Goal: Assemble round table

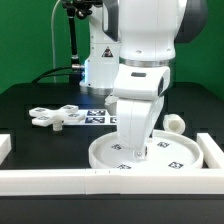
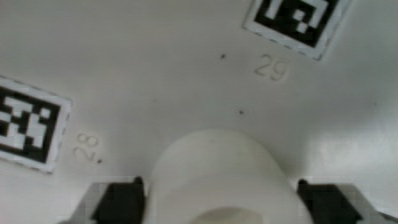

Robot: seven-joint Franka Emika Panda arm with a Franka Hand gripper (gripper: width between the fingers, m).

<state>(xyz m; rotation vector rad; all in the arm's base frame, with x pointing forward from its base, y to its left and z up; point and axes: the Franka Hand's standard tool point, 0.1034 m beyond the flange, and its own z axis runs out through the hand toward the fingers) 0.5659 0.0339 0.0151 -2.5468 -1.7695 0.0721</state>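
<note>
The large flat round disc (image 1: 176, 152) lies at the front of the table, and its tagged top fills the wrist view (image 2: 178, 80). The short cylindrical hub (image 2: 217, 168) stands upright on the disc near its middle. My gripper (image 2: 217, 202) is shut on the hub, with one black finger (image 2: 118, 200) on each side of it. In the exterior view the gripper (image 1: 131, 150) points straight down over the disc, and the hand hides most of the hub. The four-lobed cross base (image 1: 55, 116) lies on the table at the exterior view's left, apart from the gripper.
White border rails run along the front (image 1: 50, 180) and the exterior view's right (image 1: 212, 150), close to the disc. The marker board (image 1: 96, 117) lies behind the disc by the arm's foot. A small white rounded piece (image 1: 175, 123) sits just beyond the disc's far rim.
</note>
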